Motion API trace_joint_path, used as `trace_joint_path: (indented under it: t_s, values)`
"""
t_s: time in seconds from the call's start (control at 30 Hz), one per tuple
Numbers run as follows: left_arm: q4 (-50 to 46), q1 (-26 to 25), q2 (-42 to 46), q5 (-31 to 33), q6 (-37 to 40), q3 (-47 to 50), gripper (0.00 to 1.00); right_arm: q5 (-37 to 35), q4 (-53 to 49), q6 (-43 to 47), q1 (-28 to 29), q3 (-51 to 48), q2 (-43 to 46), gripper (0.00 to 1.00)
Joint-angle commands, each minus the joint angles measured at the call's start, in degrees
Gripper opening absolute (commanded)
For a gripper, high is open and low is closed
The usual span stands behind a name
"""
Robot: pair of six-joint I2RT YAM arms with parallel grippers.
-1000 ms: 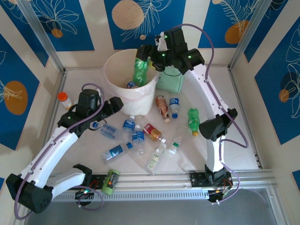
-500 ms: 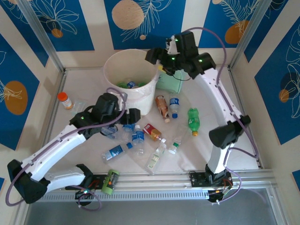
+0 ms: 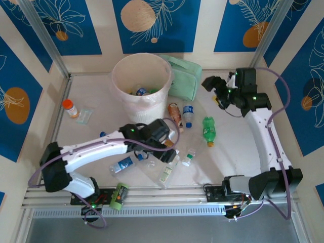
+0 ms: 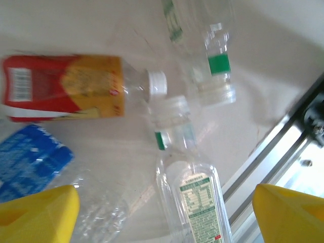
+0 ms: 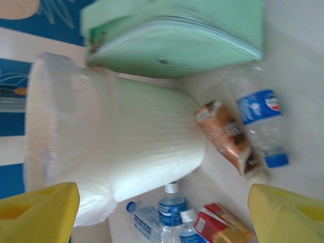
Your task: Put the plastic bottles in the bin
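Left gripper (image 4: 163, 215): yellow fingertips (image 4: 38, 212) sit at the two lower corners of the wrist view, wide apart, nothing clamped.
- Under the gap: clear bottle with a white-and-green label (image 4: 195, 200), on its side, neck pointing away from the fingers.
- Just past its neck: red-and-orange labelled bottle (image 4: 66, 88), lying flat, white cap close to the clear bottle's neck.
- Further out: clear bottle with a green band (image 4: 218, 65).
- By the left fingertip: crumpled blue-labelled bottle (image 4: 30, 159).
- Aluminium rail (image 4: 276, 147) runs along the right edge.

Right gripper (image 5: 162, 212): fingertips likewise wide apart, empty. In the top view it hangs above the table (image 3: 101, 91), to the right of the mint-green case (image 5: 177, 40) and well apart from the bin.

Bin (image 5: 126, 142): cream-white bucket, thin bag folded over the rim, upright at the far middle of the table, with the case just beside it. Several bottles in the bin (image 3: 142, 92) lie at the bottom.

Loose on the table:
- copper-labelled bottle (image 5: 225, 136) and blue-capped water bottle (image 5: 258, 109), side by side near the bin's base;
- green soda bottle (image 3: 208, 129), further right;
- orange-capped bottle (image 3: 70, 108), far left, well apart from the rest.
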State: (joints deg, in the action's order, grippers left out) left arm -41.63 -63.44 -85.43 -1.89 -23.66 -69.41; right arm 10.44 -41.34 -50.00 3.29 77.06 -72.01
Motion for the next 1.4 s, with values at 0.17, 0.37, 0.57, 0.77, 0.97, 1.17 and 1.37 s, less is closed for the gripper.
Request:
trace_joint_path:
  t_s: [0.17,0.37,0.57,0.77,0.97,1.17,1.37]
  values:
    - [-6.03,-5.54,-8.31,-2.66,2.13,-4.08,0.89,3.48,-1.15,-0.15,-4.13,-9.92,6.68,0.87]
    - [-7.55,-6.51,-11.88,-3.79,1.12,-5.21,0.91,5.02,-1.22,-0.39,-6.84,-12.7,7.59,0.87]
    - [-7.18,-6.7,-16.17,-4.06,0.11,-5.82,0.91,6.15,-1.1,-0.16,-8.44,-13.09,7.2,0.87]
    - [-7.94,-6.7,-20.88,-3.3,-0.32,-7.29,0.89,7.0,-1.7,0.66,-10.41,-13.49,7.39,0.87]
    - [-9.97,-6.7,-23.79,-1.74,-0.92,-9.42,0.77,8.28,-1.6,0.96,-12.33,-14.64,7.8,0.85]
    - [-10.89,-6.7,-23.93,-0.85,-0.86,-10.92,0.62,8.46,-1.72,1.05,-13.14,-15.01,8.14,0.82]
    - [-11.97,-6.7,-22.2,0.54,-0.71,-12.49,0.56,8.47,-2.3,1.47,-13.84,-14.14,8.11,0.82]
